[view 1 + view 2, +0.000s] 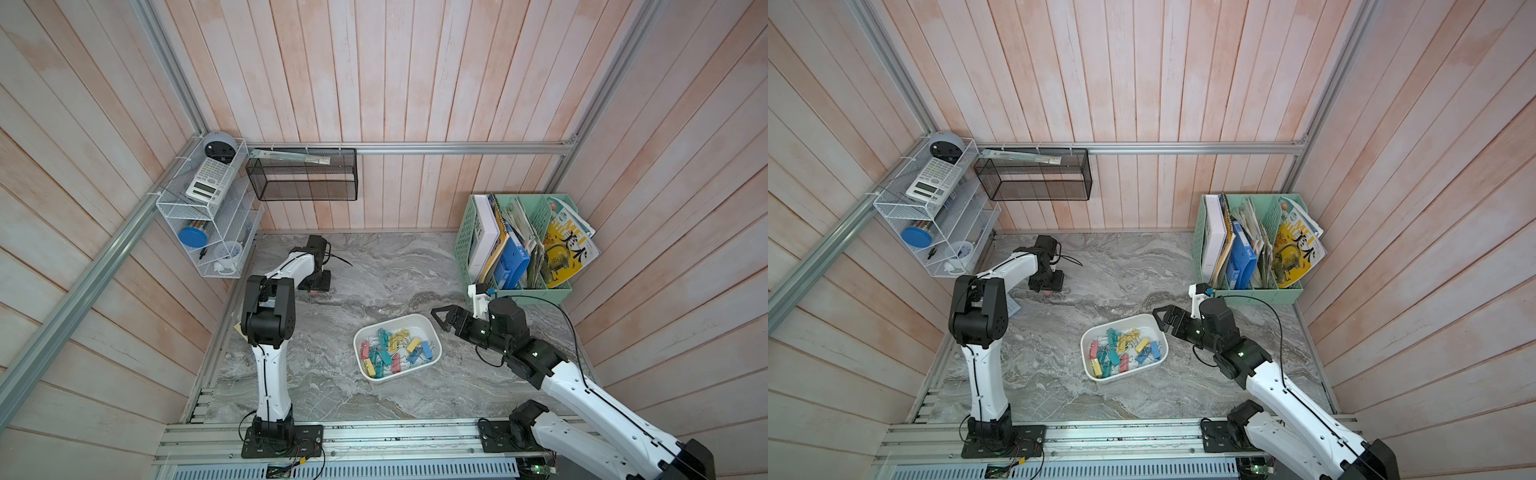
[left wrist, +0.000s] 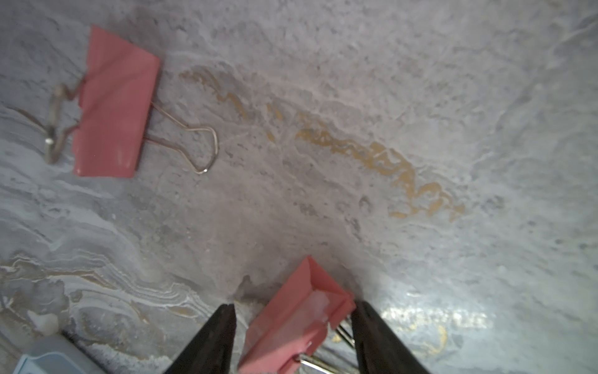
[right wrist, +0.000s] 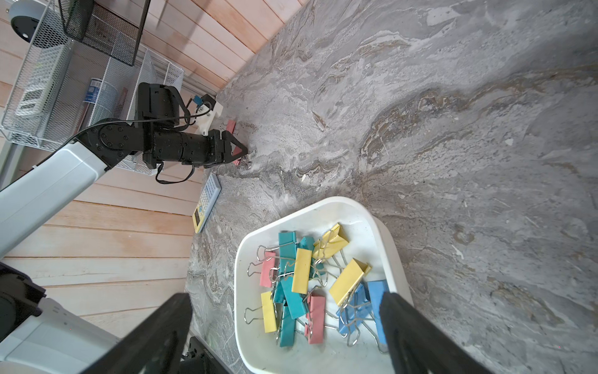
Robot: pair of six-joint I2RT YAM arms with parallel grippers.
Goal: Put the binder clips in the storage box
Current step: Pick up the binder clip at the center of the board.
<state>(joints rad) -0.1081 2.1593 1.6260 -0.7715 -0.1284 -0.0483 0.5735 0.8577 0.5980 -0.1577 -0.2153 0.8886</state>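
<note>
The white storage box (image 1: 436, 338) (image 1: 1119, 320) (image 3: 310, 204) sits mid-table and holds several binder clips (image 1: 395, 351) (image 1: 1123, 351) (image 3: 304, 281) in pink, teal, yellow and blue. My left gripper (image 1: 316, 289) (image 1: 1050, 289) (image 2: 295, 305) is low at the table's far left, open. A pink clip (image 2: 291, 323) (image 3: 238, 162) lies on the table between its fingers, close against one finger with a gap to the other. A second pink clip (image 2: 113, 107) (image 3: 230, 125) lies flat nearby. My right gripper (image 1: 440, 322) (image 1: 1163, 320) (image 3: 284, 298) hangs wide open and empty by the box's right rim.
A yellow-and-blue calculator (image 3: 207, 202) (image 1: 1013, 309) lies at the table's left edge under the left arm. A mint green file basket (image 1: 519, 249) with books stands at the back right. A black mesh basket (image 1: 303, 174) and a white wire shelf (image 1: 203, 208) hang on the walls.
</note>
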